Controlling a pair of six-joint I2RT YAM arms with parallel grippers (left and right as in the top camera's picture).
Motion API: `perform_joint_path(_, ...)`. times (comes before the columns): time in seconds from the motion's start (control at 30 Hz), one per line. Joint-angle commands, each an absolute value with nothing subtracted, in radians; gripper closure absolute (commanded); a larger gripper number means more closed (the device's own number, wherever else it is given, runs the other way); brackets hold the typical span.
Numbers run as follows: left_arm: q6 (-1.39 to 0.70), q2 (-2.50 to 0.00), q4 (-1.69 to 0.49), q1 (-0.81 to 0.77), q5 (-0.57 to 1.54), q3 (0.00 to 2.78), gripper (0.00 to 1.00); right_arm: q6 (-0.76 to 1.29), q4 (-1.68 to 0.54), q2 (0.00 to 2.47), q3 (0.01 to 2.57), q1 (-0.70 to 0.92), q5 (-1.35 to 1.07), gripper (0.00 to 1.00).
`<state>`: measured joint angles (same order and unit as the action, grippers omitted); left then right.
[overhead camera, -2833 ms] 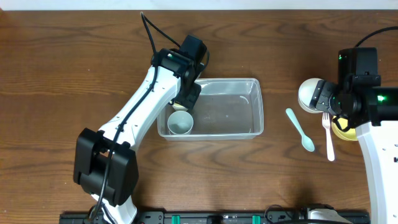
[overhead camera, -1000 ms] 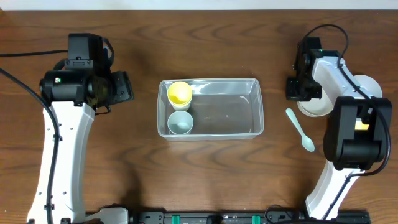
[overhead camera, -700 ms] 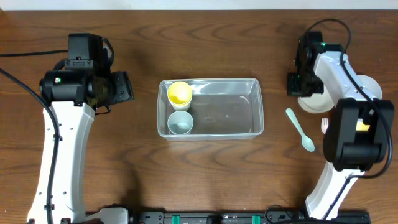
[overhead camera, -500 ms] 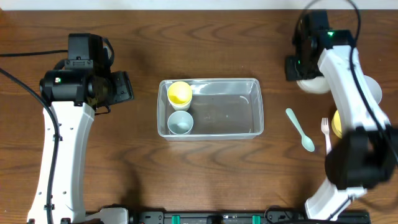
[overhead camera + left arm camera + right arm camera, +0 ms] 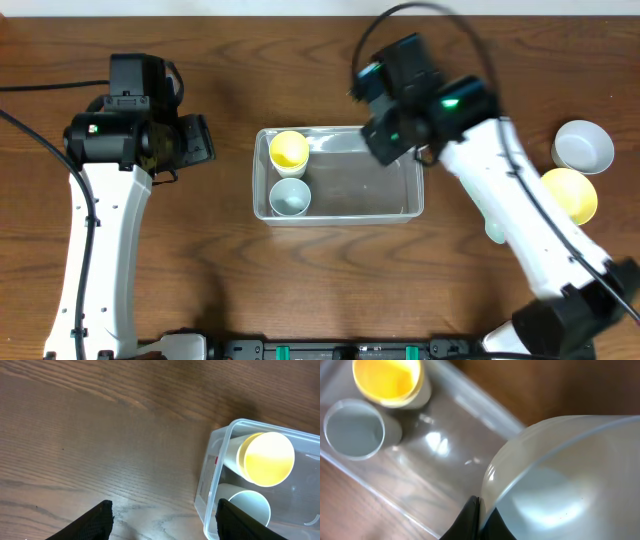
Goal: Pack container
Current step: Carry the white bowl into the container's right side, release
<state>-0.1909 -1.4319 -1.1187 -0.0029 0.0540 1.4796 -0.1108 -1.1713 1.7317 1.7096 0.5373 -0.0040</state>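
The clear container (image 5: 417,190) lies mid-table with a yellow cup (image 5: 288,150) and a pale cup (image 5: 290,197) at its left end. My right gripper (image 5: 398,140) hovers over the container's far right part, shut on the rim of a white bowl (image 5: 560,485); the arm hides this bowl from overhead. In the right wrist view the gripper (image 5: 478,510) pinches the bowl edge above the container (image 5: 490,412). My left gripper (image 5: 196,140) stands open over bare wood left of the container (image 5: 220,460), holding nothing (image 5: 165,527).
A second white bowl (image 5: 583,146) and a yellow bowl (image 5: 570,194) sit at the right edge of the table. A pale green spoon (image 5: 494,233) shows partly from under the right arm. Bare wood lies between the left gripper and the container.
My right arm has swung left from the bowls at the right edge to above the container, carrying a white bowl. The left arm has moved up and left from the container to above bare wood.
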Motion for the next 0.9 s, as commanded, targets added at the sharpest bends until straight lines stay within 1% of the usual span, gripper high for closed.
perform_joint_path(0.0,-0.204,-1.433,-1.122,0.000,0.064,1.477,0.34,-0.128,-1.174,1.795,1.667,0.575,0.019,0.98)
perform_joint_path(0.27,-0.204,-1.433,-1.122,0.000,0.064,1.477,0.33,-0.129,-1.174,1.930,1.625,0.586,0.019,0.98)
perform_joint_path(0.5,-0.204,-1.433,-1.122,0.000,0.064,1.477,0.33,-0.129,-1.159,2.012,1.625,0.585,0.019,0.94)
perform_joint_path(0.53,-0.204,-1.433,-1.122,0.000,0.064,1.477,0.34,-0.130,-1.158,2.020,1.625,0.585,0.022,0.86)
perform_joint_path(0.57,-0.204,-1.433,-1.122,0.000,0.064,1.477,0.33,-0.130,-1.156,2.028,1.625,0.585,0.027,0.83)
perform_joint_path(0.6,-0.204,-1.433,-1.122,0.000,0.064,1.477,0.34,-0.133,-1.156,2.031,1.625,0.585,0.031,0.75)
perform_joint_path(0.67,-0.204,-1.433,-1.122,0.000,0.064,1.477,0.33,-0.150,-1.153,2.032,1.625,0.583,0.035,0.68)
perform_joint_path(0.73,-0.204,-1.433,-1.122,0.000,0.064,1.477,0.33,-0.162,-1.145,2.022,1.626,0.581,0.035,0.56)
perform_joint_path(0.8,-0.204,-1.433,-1.122,0.000,0.064,1.477,0.33,-0.157,-1.137,2.008,1.634,0.573,0.045,0.53)
perform_joint_path(0.87,-0.204,-1.433,-1.122,0.000,0.064,1.477,0.33,-0.126,-1.144,1.985,1.654,0.562,0.072,0.53)
